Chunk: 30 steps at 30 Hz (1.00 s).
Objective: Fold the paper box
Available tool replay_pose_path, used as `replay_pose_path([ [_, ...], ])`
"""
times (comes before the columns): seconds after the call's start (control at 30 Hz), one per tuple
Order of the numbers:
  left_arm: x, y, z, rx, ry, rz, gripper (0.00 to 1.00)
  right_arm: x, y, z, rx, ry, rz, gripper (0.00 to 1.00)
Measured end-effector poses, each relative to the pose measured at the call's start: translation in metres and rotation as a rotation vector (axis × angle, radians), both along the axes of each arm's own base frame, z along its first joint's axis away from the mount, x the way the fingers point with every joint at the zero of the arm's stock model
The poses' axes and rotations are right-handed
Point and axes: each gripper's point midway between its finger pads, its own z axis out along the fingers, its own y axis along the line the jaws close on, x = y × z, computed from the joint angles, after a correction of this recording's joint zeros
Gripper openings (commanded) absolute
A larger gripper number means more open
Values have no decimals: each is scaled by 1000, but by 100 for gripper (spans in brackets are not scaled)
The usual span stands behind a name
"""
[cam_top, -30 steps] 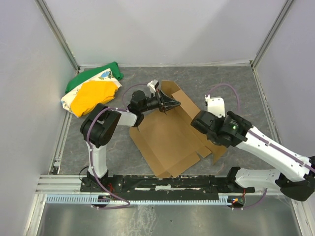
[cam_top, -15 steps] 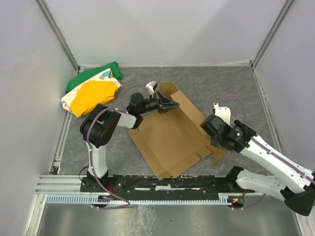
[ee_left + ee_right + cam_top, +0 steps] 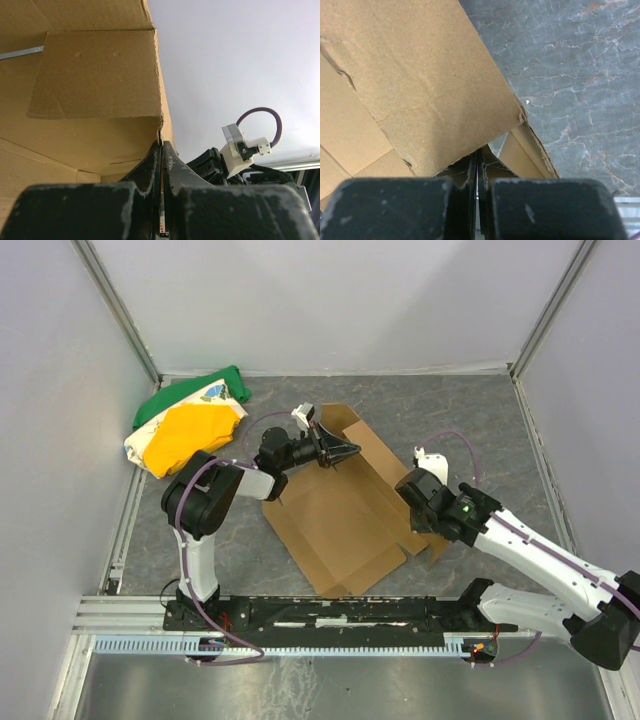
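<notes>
Mostly flat paper box [image 3: 345,510]: brown die-cut sheet on the grey table [image 3: 480,420], between the two arms; far flap raised; near-right flaps partly hidden under the right arm.
Left claw [image 3: 161,150]: fingers pressed together on the raised flap's thin edge, cardboard nipped between the tips.
Right claw [image 3: 479,167]: tips pinching a flap corner at the sheet's right side. Contact point dark and hard to make out; tips hidden beneath the wrist in the top view.
Wrist views: lower part blocked by black fingers, sheet cut off at the frame edges.
Cloth bundle [image 3: 190,425]: green, yellow and white, at the far left, well apart from the sheet.
</notes>
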Motion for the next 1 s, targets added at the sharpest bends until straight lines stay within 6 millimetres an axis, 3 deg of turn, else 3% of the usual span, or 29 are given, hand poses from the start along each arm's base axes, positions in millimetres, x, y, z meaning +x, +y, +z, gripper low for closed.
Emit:
replay_pose_path([
  [0.17, 4, 2, 0, -1, 1, 19, 3, 7, 3, -5, 34, -59, 10, 2],
  [0.37, 3, 2, -1, -1, 9, 16, 3, 8, 7, 6, 90, -104, 24, 2],
  [0.63, -1, -2, -2, -2, 42, -2, 3, -7, 14, 18, 183, -98, 87, 4],
  [1.0, 10, -13, 3, 28, 94, -6, 3, -30, 0, 8, 135, 5, 89, 2],
])
